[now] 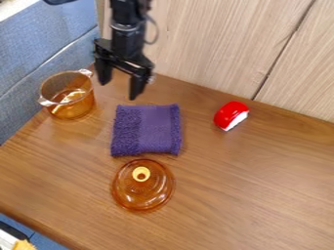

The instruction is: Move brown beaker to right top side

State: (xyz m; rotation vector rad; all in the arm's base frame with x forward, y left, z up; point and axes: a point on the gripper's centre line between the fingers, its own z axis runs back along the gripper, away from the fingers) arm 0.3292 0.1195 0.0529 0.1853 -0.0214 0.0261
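The gripper [120,90] is released, its fingers spread above the desk [235,195]. The brown beaker [73,110] stands upright on the desk, near the gripper on its view-left side, not in its grasp.

Potential faults:
- Slip. The transparent wall is probably smooth and rigid; an off-centre grasp could let the beaker rotate or drop.
- Tipping. Descent onto the near handle [46,102] or the far handle [85,73], the latter closer to the gripper, could tilt the vessel.
- Snagging. With insufficient lift, the base could catch the purple cloth [147,131], located just below the gripper in the view.
- Collision. The red-and-white object [231,115], well to the gripper's view-right, may obstruct the transfer to the top right; the wooden panel [202,44] behind the gripper limits rearward clearance.

Containers: the beaker is uncovered, with no contents discernible. An amber lid [143,189] rests separately on the desk, below the gripper and in front of the cloth.
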